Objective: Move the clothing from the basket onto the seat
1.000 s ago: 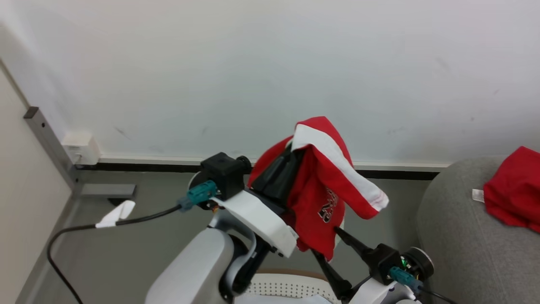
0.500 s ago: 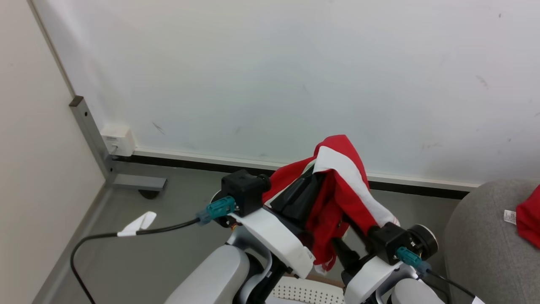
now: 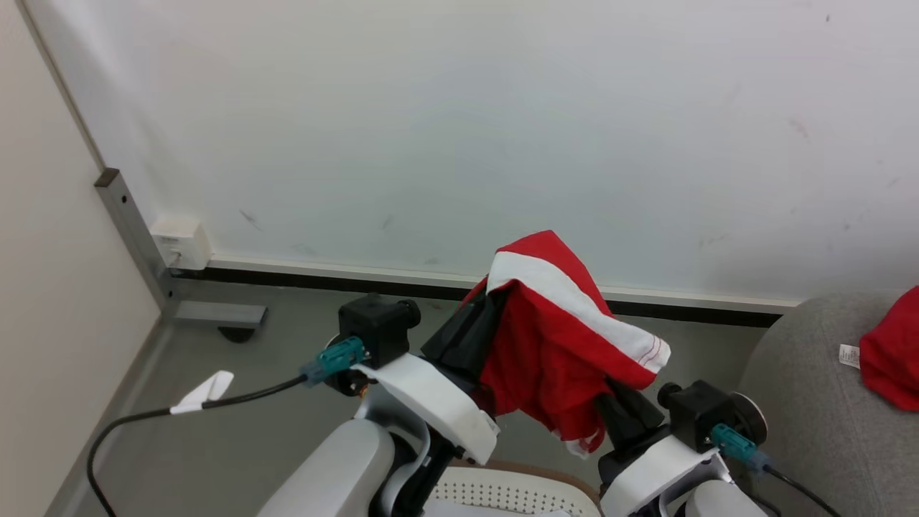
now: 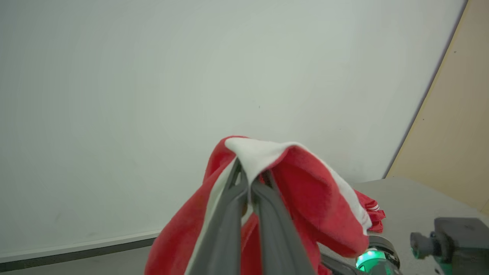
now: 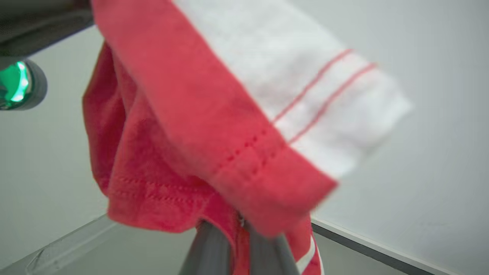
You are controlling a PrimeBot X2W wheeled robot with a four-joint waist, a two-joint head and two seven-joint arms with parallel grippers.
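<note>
Soft red garment (image 3: 553, 359) with white band and stitched hem, held aloft above the perforated cream basket (image 3: 502, 490), which is cut off below. Left gripper (image 4: 249, 183) jaws clench its peak; right gripper (image 5: 240, 225) jaws clench its lower hem, tips buried in cloth. The band slopes down rightward toward the grey woven seat (image 3: 804, 409), which bears a second red garment (image 3: 890, 355).

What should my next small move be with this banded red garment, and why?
Probably swing both arms right, toward the seat. The left fingers and right fingers are both shut on the banded garment, which hangs above the basket, and the seat lies off to the right.
</note>
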